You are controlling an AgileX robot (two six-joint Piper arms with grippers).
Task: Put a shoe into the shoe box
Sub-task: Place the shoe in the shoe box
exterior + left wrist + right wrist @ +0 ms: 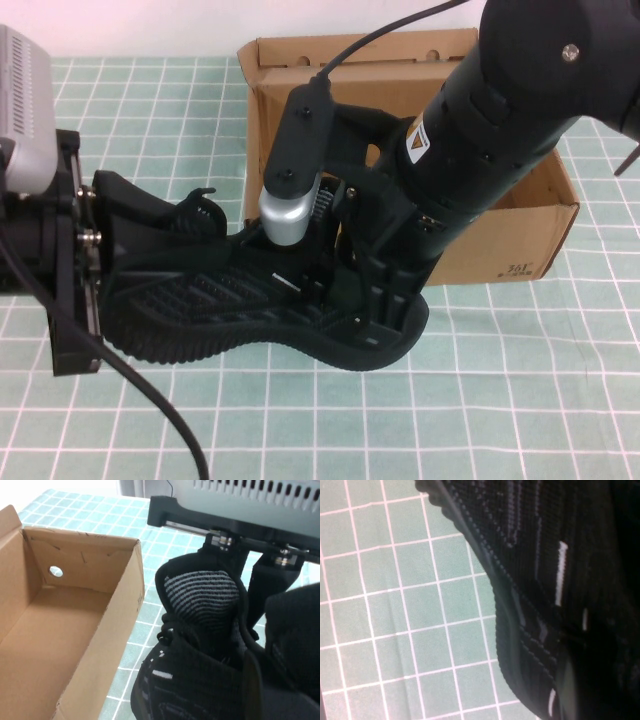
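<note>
The black mesh shoe (220,310) is held up in the air lengthwise in front of the open brown shoe box (520,215), between both arms. My left gripper (170,215) comes in from the left and is shut on the shoe's collar (200,595), where the striped insole shows. My right gripper (375,280) reaches down from the upper right and is shut on the shoe's other end. The right wrist view shows the shoe's side with white dashes (545,555) above the mat. The box (115,605) is empty inside, with its round hole (55,571) in the end wall.
A green checked mat (400,420) covers the table. The box's lid flap (350,50) stands open at the back. The left arm's cable (150,400) trails across the front left. The right arm's wrist (250,500) hangs over the shoe.
</note>
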